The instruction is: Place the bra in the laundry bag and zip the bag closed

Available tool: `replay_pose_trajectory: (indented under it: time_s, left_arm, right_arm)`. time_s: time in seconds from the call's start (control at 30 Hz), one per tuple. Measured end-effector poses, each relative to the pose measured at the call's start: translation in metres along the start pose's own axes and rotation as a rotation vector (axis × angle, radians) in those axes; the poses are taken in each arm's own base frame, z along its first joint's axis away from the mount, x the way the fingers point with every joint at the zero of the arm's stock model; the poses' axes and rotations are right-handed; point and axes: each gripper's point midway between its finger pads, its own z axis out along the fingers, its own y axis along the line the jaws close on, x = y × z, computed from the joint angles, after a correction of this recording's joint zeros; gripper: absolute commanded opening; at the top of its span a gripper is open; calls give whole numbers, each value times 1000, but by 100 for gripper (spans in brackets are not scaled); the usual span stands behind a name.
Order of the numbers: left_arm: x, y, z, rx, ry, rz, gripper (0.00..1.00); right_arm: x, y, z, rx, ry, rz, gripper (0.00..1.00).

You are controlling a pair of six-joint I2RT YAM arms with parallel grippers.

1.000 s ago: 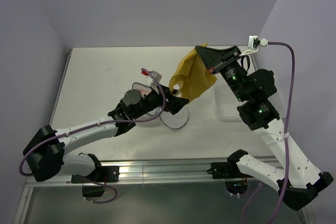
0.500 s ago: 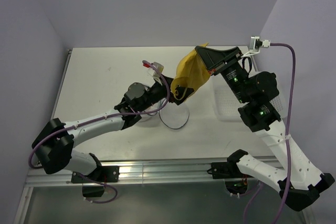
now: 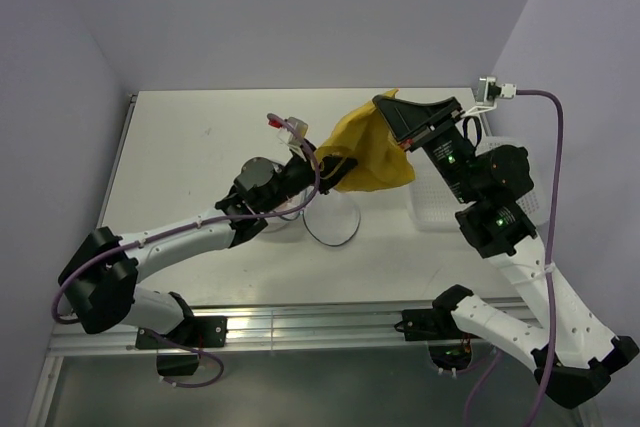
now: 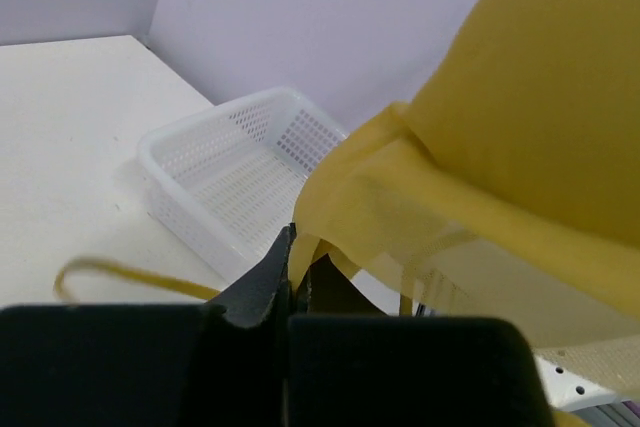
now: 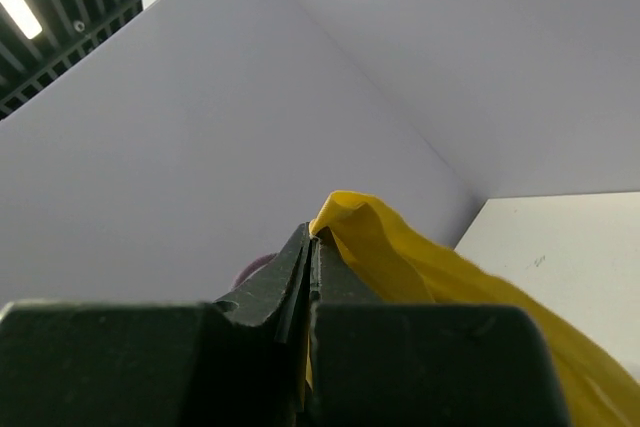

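Observation:
The yellow bra (image 3: pixel 370 152) hangs in the air between both grippers, above the table's middle. My right gripper (image 3: pixel 387 100) is shut on its top corner; in the right wrist view the bra (image 5: pixel 420 267) trails away from the closed jaws of the right gripper (image 5: pixel 314 237). My left gripper (image 3: pixel 323 162) is shut on the bra's lower left edge, and the left wrist view shows the left gripper (image 4: pixel 298 247) pinching the bra (image 4: pixel 520 117). The laundry bag (image 3: pixel 338 219), a round translucent mesh pouch, lies on the table below the left gripper, partly hidden by the left arm.
A white plastic lattice basket (image 3: pixel 428 202) stands at the right of the table, mostly behind the right arm, and shows as the basket (image 4: pixel 235 162) in the left wrist view. A loose yellow strap (image 4: pixel 120 275) curls low in that view. Walls close off the table's back and sides.
My left gripper, open before, has shut on the bra's lower edge. The bra still stretches about as wide between the two grippers, and the right gripper has stayed about where it was.

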Motion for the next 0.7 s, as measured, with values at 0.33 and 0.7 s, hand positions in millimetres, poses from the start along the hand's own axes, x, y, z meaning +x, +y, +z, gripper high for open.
replay_pose_trajectory:
  time_s: [0.33, 0.7]
  left_arm:
    - [-40, -3, -35, -71, -43, -16, 0]
    - [-33, 16, -63, -158, 41, -58, 0]
  right_arm:
    - [30, -11, -34, -53, 83, -90, 0]
    - [103, -76, -70, 32, 304, -153, 34]
